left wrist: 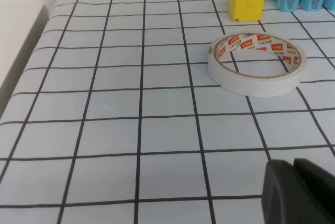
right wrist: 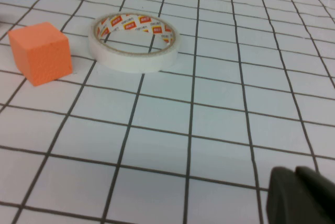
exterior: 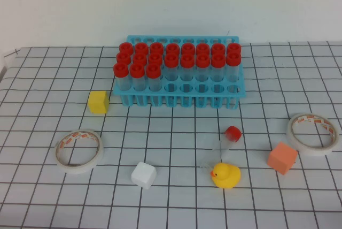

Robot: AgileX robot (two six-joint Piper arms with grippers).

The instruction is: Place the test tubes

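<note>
End effectors (left wrist: 294,185) (right wrist: 296,188) closed, low over table (left wrist: 157,103)

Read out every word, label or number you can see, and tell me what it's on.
Left tape roll: red labels with lettering inside the core, too blurred to read.
Right tape roll: same red labels, too blurred to read.
Blue rack, red-capped test tubes: no text.
Left gripper and right gripper, both shut, low over the near table: no markings.
</note>
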